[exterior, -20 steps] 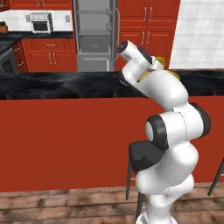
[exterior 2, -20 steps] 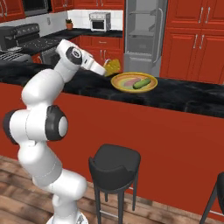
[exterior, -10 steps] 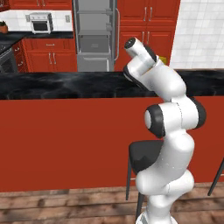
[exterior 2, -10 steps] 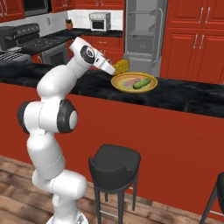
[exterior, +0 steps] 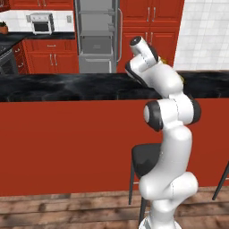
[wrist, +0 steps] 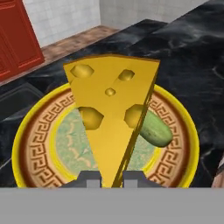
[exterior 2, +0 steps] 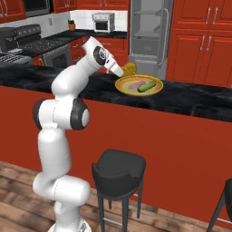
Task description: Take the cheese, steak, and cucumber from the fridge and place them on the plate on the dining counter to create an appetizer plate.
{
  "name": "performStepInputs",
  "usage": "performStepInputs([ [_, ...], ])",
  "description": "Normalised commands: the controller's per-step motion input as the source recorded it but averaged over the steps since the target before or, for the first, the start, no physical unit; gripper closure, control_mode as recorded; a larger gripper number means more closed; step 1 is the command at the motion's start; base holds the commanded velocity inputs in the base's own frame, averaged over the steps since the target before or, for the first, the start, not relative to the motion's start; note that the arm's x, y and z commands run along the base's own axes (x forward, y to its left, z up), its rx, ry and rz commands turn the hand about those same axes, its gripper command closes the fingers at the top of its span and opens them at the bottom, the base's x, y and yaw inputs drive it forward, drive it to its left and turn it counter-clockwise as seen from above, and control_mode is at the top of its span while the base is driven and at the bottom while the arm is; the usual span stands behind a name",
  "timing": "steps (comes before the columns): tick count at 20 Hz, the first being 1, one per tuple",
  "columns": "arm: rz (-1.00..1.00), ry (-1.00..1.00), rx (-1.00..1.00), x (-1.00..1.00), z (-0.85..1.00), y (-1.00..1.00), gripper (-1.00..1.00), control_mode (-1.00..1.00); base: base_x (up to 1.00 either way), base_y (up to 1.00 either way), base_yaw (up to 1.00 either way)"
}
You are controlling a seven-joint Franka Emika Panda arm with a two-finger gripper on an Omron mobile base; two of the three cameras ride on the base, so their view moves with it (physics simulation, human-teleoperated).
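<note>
Hovering mid-frame, the jaws pinch the cheese (wrist: 111,113) by its tip above the plate (wrist: 26,144), ready for release.

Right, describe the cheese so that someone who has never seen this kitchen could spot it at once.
Find the dining counter with the glossy black top and red front, then the yellow-rimmed plate on it. Just above the plate's left edge, the end effector grips the cheese: a yellow-orange wedge with holes, unlike the green cucumber and pink steak lying on the plate.
</note>
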Motion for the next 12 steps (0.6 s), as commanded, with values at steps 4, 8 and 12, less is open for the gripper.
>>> performStepInputs([
  [4, 0.0, -0.03, 0.01, 0.37, -0.32, 0.0, 1.0, -1.0, 0.0, 0.0, 0.0],
  [8, 0.0, -0.06, 0.0, 0.32, -0.41, 0.0, 1.0, -1.0, 0.0, 0.0, 0.0],
  [12, 0.0, -0.06, 0.0, 0.27, -0.31, 0.0, 1.0, -1.0, 0.0, 0.0, 0.0],
])
